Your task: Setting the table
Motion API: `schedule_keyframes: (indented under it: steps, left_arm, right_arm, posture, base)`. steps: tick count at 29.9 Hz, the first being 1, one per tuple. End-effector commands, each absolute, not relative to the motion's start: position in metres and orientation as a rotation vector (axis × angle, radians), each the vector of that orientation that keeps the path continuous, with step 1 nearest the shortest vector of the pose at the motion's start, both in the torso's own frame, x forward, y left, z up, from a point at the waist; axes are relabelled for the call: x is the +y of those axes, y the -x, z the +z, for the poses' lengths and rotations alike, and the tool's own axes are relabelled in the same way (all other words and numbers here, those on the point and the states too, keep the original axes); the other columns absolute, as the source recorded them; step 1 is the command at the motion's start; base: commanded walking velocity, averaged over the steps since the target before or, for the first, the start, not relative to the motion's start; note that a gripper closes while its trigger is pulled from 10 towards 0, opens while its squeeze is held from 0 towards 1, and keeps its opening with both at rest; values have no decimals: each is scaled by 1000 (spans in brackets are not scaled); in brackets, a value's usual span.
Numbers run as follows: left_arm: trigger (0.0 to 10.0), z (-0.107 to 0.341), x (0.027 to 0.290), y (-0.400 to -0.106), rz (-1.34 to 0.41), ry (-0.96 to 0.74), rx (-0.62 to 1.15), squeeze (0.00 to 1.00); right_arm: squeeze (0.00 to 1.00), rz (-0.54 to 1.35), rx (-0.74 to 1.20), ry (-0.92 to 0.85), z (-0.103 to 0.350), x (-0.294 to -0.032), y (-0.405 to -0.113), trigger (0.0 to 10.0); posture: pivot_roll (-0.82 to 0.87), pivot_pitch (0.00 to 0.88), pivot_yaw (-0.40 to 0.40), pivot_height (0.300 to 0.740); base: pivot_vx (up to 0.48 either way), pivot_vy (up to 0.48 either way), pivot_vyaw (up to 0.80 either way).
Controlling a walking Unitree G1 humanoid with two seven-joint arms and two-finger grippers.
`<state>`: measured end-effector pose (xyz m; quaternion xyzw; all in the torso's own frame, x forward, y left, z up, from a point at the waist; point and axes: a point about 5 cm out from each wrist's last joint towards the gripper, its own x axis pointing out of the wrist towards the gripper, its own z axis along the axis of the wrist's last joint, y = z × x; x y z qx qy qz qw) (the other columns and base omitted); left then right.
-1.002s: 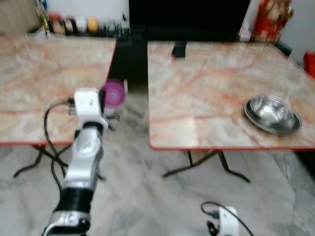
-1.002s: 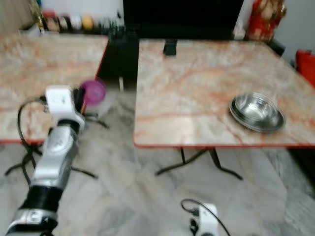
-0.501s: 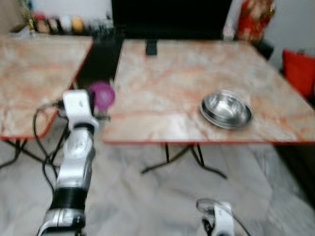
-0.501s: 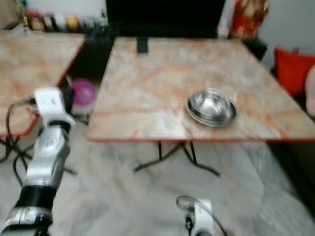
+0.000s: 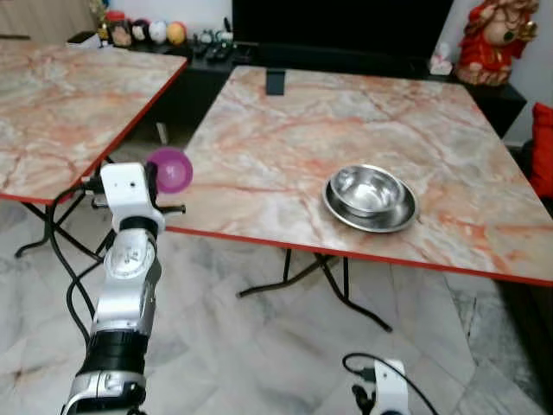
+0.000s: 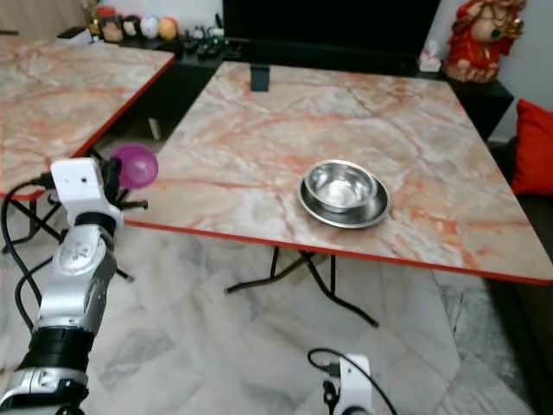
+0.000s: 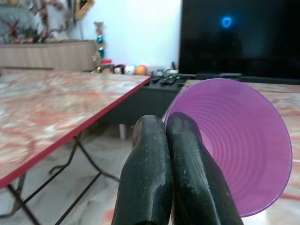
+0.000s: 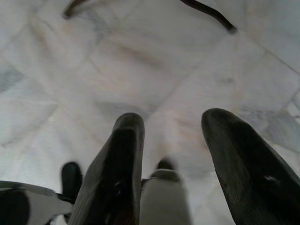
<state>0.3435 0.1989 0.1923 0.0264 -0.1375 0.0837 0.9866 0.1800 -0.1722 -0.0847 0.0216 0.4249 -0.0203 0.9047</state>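
Observation:
A purple plastic cup [image 5: 170, 169] is held up in front of me, its rim pinched in my left gripper [image 7: 165, 126], which is shut on the cup [image 7: 236, 145]. It hangs just off the near left corner of the marble-topped table [image 5: 285, 130]. On that table, near the middle of its front, sits a stack of steel bowls [image 5: 370, 195]. My right gripper [image 8: 173, 126] hangs low and open over the floor, holding nothing; its arm [image 5: 384, 399] shows at the bottom of the eye views.
A second marble table [image 5: 52, 95] stands to the left, with a gap between the two. A black TV cabinet [image 5: 337, 26] and a red figurine [image 5: 494, 39] stand behind. A small dark object [image 5: 276, 82] lies at the table's far edge. Folding table legs [image 5: 333, 285] cross the tiled floor.
The camera has swung and steadied, so the table with the bowls now sits in front of me. The cup stays held in my left gripper, now at that table's near left corner.

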Motion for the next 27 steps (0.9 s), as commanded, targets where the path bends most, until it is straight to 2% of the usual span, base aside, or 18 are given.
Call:
schedule_keyframes:
  steps: [1, 22, 27]
  left_arm:
    - [10000, 191, 191, -345, 128, -31, -264, 0]
    - [10000, 191, 191, -344, 100, -3, -262, 0]
    - [10000, 194, 194, -345, 108, -14, -268, 0]
  right_arm:
    - [0, -66, 894, -39, -86, -181, -176, 10000]
    - [0, -73, 892, -44, -85, -182, -177, 10000]
    - [0, -74, 889, -54, -85, -182, -178, 10000]
  posture:
    - [17, 0, -30, 740]
    - [17, 0, -35, 740]
    - [20, 0, -36, 740]
  base:
    - [0, 0, 0]
    - [0, 0, 0]
    - [289, 0, 0]
